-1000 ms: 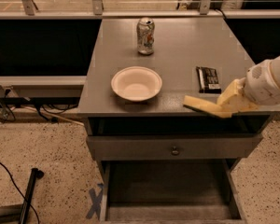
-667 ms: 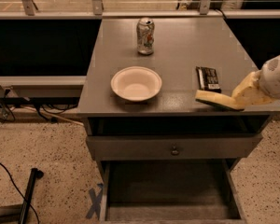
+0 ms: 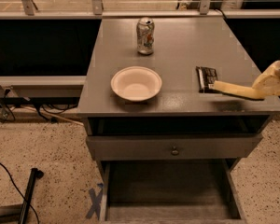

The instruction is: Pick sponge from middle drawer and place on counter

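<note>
My gripper (image 3: 269,84) comes in from the right edge, shut on the yellow sponge (image 3: 235,90). It holds the sponge flat, just above the front right part of the grey counter (image 3: 186,41). The sponge's free end sticks out to the left, over the near end of a black snack bar wrapper (image 3: 206,77). Below, the middle drawer (image 3: 168,190) is pulled out towards me, and its flat bottom looks bare.
A white bowl (image 3: 136,83) stands at the counter's front left. A drink can (image 3: 145,36) stands upright further back. A grey drawer front with a round knob (image 3: 175,150) sits above the open tray. Cables and a black pole lie on the floor at left.
My gripper has moved to the right with the sponge, from the counter's front edge towards its right edge. Nothing else has moved.
</note>
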`<state>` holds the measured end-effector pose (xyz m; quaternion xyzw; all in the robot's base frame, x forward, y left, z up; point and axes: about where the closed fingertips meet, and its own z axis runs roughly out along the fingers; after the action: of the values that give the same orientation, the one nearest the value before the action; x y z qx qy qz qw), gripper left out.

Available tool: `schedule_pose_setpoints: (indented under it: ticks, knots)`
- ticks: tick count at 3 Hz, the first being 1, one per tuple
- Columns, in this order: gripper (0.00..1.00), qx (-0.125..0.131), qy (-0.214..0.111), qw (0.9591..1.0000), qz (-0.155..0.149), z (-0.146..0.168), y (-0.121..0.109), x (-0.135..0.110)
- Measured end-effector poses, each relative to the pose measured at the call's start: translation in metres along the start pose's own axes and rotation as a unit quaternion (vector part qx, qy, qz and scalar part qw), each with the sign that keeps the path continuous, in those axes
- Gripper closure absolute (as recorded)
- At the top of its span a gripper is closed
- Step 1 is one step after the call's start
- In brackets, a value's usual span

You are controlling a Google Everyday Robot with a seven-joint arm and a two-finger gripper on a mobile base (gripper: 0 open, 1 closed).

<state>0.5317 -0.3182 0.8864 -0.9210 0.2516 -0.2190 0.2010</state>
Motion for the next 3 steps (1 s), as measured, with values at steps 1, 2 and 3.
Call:
schedule_pose_setpoints:
  ticks: [1, 2, 3]
  knots:
    - [1.00, -0.010, 0.042, 0.9990, 0.009, -0.001, 0.012, 0.013]
    - [1.00, 0.016, 0.074, 0.9971, -0.005, 0.012, 0.024, 0.016]
    - [1.00, 0.039, 0.111, 0.9904, -0.072, 0.021, 0.027, 0.016]
